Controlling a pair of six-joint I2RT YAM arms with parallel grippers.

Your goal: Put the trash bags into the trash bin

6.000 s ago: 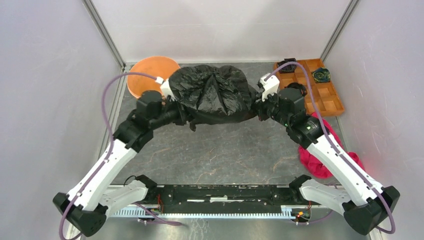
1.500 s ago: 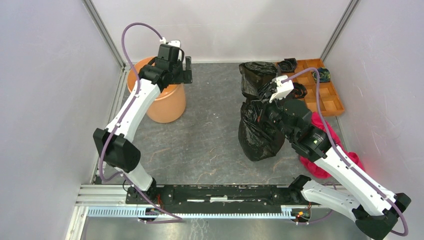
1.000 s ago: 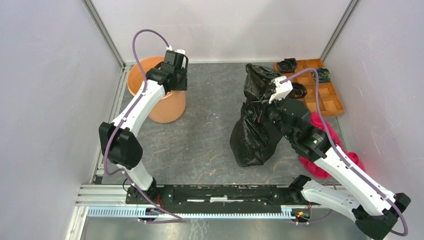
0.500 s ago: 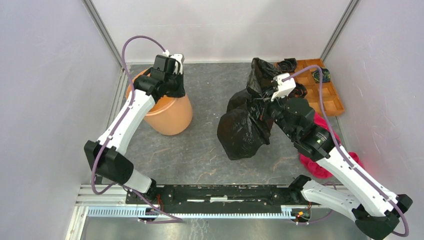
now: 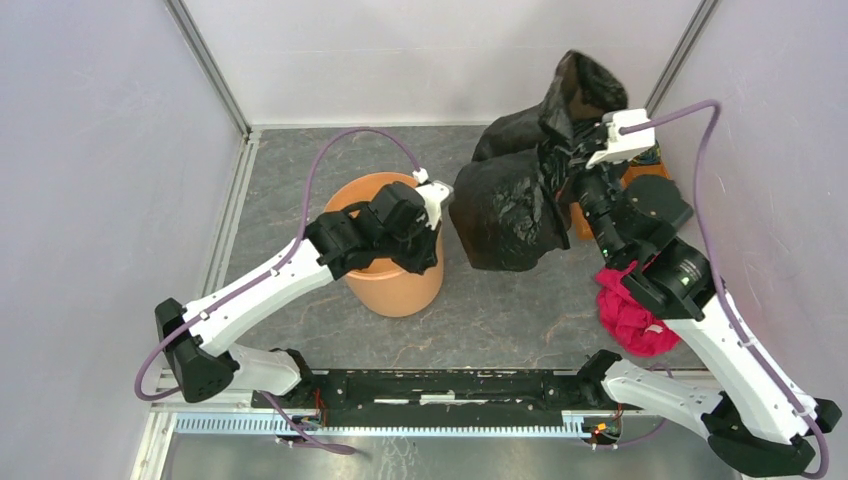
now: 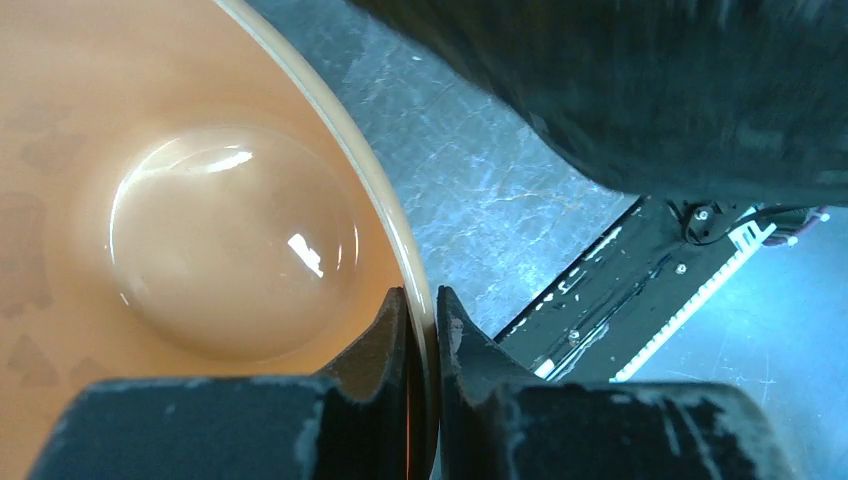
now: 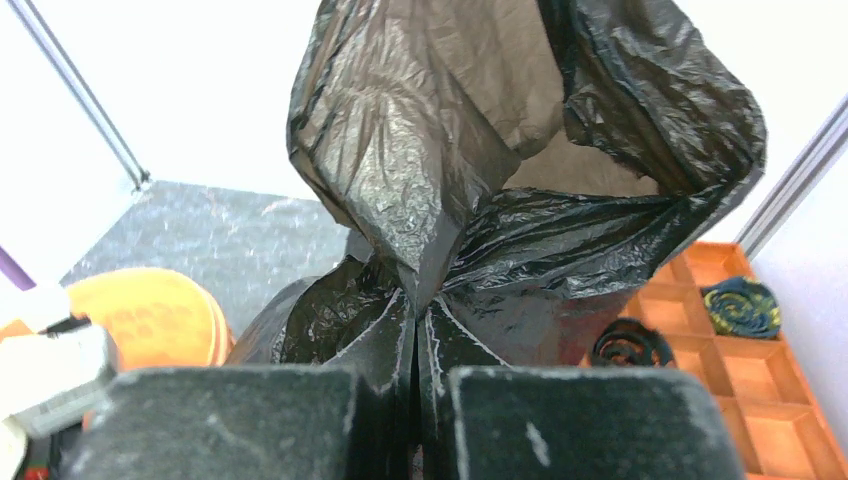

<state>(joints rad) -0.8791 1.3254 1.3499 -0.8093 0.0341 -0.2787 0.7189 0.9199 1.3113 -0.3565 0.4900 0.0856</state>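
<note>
The orange trash bin (image 5: 395, 280) stands upright near the table's middle. My left gripper (image 5: 425, 245) is shut on its rim at the right side; in the left wrist view the fingers (image 6: 422, 315) pinch the rim (image 6: 395, 235), and the bin's inside (image 6: 200, 240) is bare. The black trash bag (image 5: 515, 205) hangs just right of the bin, lifted off the table. My right gripper (image 5: 572, 160) is shut on a gathered fold of the bag (image 7: 480, 200), with its open mouth flaring above the fingers (image 7: 418, 330).
An orange compartment tray (image 7: 745, 400) with small black rolls (image 7: 630, 345) lies at the back right, mostly hidden behind the bag in the top view. A pink-red cloth (image 5: 630, 315) lies on the right. The arm base rail (image 5: 450, 385) runs along the near edge.
My left gripper has dragged the bin from the back left corner toward the middle. My right gripper has lifted the bag higher and it now hangs beside the bin.
</note>
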